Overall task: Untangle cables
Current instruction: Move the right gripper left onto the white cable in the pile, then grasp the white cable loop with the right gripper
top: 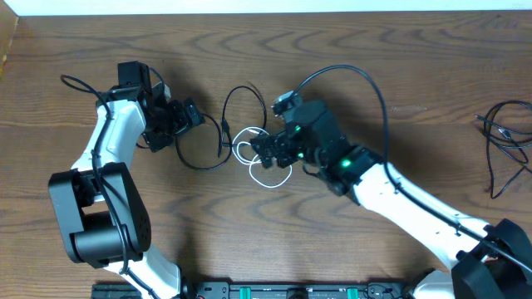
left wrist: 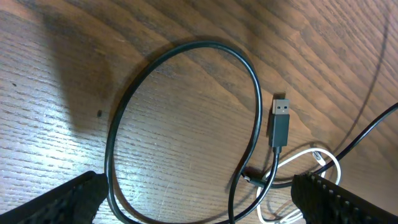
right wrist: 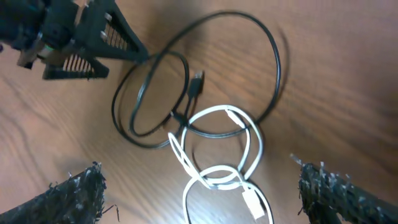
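I'm watching the white cable (right wrist: pixel 214 110) and a black cable (left wrist: pixel 278 129) lying looped together mid-way on the brown wood-grain tabletop (top: pixel 399 50), the right pincer (top: pixel 264 151) hovering over them and the left pincer (top: pixel 194 116) nearby, both gaping wide and empty, while only overhead is showing another black cable (top: pixel 502 131) far right.

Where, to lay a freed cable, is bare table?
Bare wood lies between the right arm and the far-right cable, and in front of the white cable. Crowded: the middle, where it crosses the black cable between left pincer and right pincer.
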Tool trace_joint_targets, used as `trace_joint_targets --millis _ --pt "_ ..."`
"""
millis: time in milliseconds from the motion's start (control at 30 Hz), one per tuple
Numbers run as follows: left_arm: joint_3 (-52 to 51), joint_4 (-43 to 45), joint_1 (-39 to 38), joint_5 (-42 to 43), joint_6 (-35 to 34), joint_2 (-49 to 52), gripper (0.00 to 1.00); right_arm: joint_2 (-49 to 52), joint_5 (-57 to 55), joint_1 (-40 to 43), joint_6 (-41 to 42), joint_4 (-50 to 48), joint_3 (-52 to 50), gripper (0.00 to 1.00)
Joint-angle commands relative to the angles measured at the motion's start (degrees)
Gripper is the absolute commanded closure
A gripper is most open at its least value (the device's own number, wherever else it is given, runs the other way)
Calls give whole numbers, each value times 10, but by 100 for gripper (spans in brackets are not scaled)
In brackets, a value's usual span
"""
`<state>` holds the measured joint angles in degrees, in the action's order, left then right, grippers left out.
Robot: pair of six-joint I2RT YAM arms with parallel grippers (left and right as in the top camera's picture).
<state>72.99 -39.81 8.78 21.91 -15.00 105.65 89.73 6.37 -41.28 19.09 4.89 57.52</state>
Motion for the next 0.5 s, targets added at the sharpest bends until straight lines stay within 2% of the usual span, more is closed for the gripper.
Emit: trace_joint_targets --millis 0,333,367,467 --pt "-6 0 -2 -6 0 -1 0 23 -65 -27 6 -21 -3 3" --pt "-6 0 -2 -6 0 -1 0 114 -65 -60 6 -57 -3 5" --pt "-6 0 -2 -6 0 -1 0 122 -65 -59 6 -56 -3 11" --pt "-6 0 -2 -5 0 -1 0 133 -65 -59 6 -58 -3 44"
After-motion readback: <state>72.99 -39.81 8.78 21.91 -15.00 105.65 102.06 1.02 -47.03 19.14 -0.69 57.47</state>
